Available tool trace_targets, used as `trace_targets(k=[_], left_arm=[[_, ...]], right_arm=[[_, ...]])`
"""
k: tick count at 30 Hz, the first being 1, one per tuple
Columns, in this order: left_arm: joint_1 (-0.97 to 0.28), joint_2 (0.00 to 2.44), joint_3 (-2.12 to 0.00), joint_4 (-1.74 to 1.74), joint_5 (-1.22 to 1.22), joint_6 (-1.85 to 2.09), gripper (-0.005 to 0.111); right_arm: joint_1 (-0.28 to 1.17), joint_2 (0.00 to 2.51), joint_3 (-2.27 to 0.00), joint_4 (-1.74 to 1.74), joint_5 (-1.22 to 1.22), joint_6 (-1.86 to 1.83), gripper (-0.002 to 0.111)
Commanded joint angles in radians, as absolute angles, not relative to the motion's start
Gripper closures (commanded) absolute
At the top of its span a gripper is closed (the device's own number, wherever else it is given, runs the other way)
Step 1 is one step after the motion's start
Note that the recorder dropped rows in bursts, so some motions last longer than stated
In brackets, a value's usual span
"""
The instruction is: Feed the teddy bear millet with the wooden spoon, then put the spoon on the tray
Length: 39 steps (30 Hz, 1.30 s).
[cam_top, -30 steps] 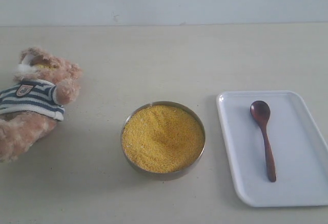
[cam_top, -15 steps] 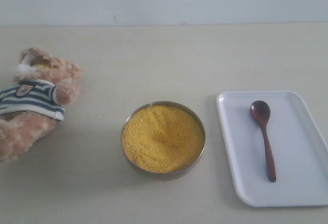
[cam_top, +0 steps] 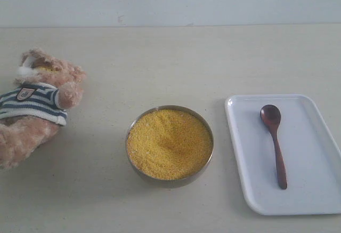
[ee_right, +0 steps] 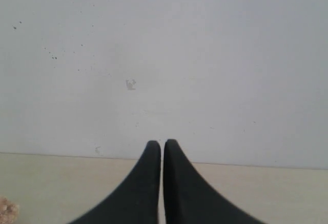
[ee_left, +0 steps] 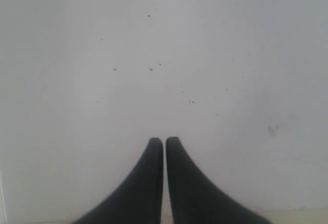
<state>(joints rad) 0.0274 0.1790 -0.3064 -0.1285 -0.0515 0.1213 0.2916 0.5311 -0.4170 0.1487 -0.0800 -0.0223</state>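
The teddy bear (cam_top: 34,105) lies on its back at the table's left edge, a few yellow grains on its muzzle. Millet (cam_top: 169,142) fills a round metal bowl (cam_top: 169,182) in the middle front. The wooden spoon (cam_top: 274,142) rests on the white tray (cam_top: 314,195) at the right, bowl end toward the wall. Neither arm shows in the exterior view. My left gripper (ee_left: 164,142) is shut and empty, facing the white wall. My right gripper (ee_right: 162,143) is shut and empty too, pointing over the table's far edge at the wall.
A white wall (cam_top: 170,1) runs along the back of the beige table (cam_top: 160,62). A scrap of tan plush (ee_right: 7,211) shows at the corner of the right wrist view.
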Motion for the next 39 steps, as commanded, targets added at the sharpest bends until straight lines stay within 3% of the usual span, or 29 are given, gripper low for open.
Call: trace_targets(k=[1, 7, 17, 39], left_arm=[[0.029, 0.141, -0.254, -0.122, 0.1, 0.199, 0.103], [0.108, 0.016, -0.005, -0.115, 0.035, 0.144, 0.103], [0.153, 0.0, 0.0, -0.108, 0.333, 0.105, 0.103], [0.153, 0.0, 0.0, -0.108, 0.329, 0.105, 0.103]], right_arm=[[0.291, 0.523, -0.413, 0.147, -0.085, -0.029, 0.107], [0.291, 0.523, -0.413, 0.147, -0.085, -0.029, 0.107], [0.291, 0.521, -0.413, 0.147, -0.085, -0.029, 0.107], [0.282, 0.487, -0.41, 0.138, -0.042, -0.14, 0.107]])
